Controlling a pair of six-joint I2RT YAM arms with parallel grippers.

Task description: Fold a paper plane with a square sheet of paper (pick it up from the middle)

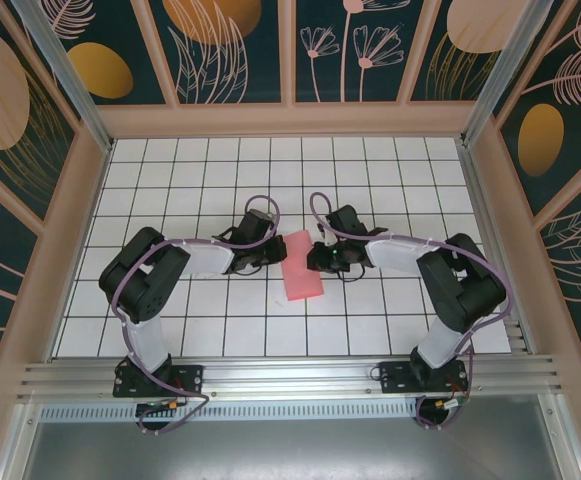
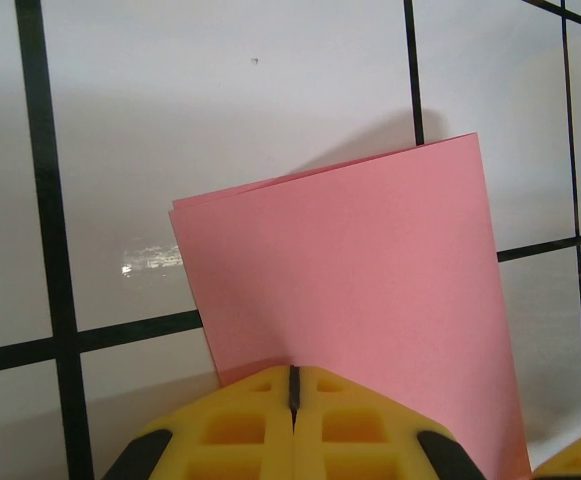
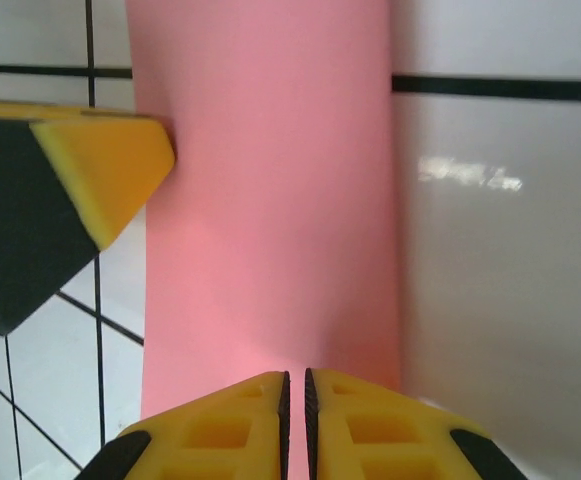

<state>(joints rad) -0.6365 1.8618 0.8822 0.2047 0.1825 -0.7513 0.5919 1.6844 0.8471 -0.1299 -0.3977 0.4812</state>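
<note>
One folded square sheet of paper touches left tool and right tool.

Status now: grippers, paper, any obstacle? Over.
Left gripper shut, right gripper slightly open. Pink sheet folded in half, on table, between them. No obstacle seen.

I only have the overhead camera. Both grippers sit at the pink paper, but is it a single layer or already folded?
Observer: Folded. The left wrist camera shows two layers of the paper, their edges slightly offset at the far left corner.
Operator: Is the left gripper open?
Observer: No, the left gripper is shut, right at the paper's near edge.
Operator: And the right?
Observer: The right gripper is closed to a thin slit at the paper's edge. I can't tell whether it pinches the sheet.
</note>
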